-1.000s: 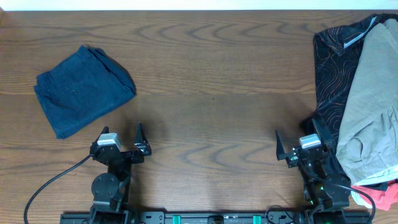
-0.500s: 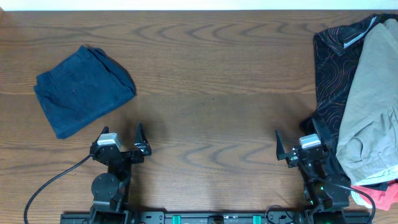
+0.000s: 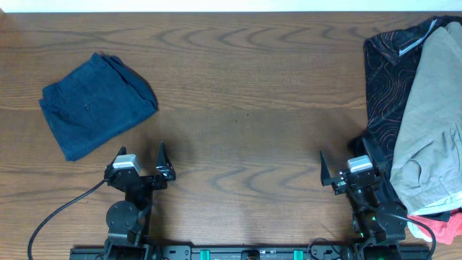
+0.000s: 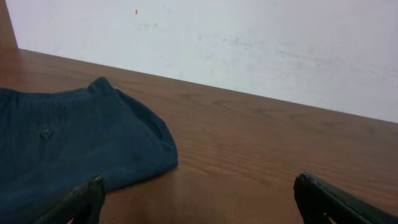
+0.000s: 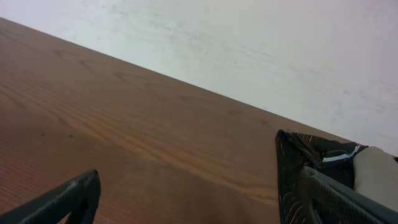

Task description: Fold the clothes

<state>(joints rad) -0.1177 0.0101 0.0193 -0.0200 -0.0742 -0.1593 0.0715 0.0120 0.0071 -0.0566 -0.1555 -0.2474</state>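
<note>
Left gripper (image 3: 139,155) gapes wide and empty, with the clothes (image 3: 97,105) lying near, ahead and leftward.

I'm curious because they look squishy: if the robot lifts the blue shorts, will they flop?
Probably yes: the blue shorts are soft cloth with rumpled, rounded folds, so they would likely droop. Pushed, they would probably bunch up on the wooden table, not roll.

Left arm (image 3: 124,209) and right arm (image 3: 375,213) are black with silver wrist blocks (image 3: 125,162) and dark fingers (image 4: 336,199); 1 black cable (image 3: 61,211) at left.
</note>
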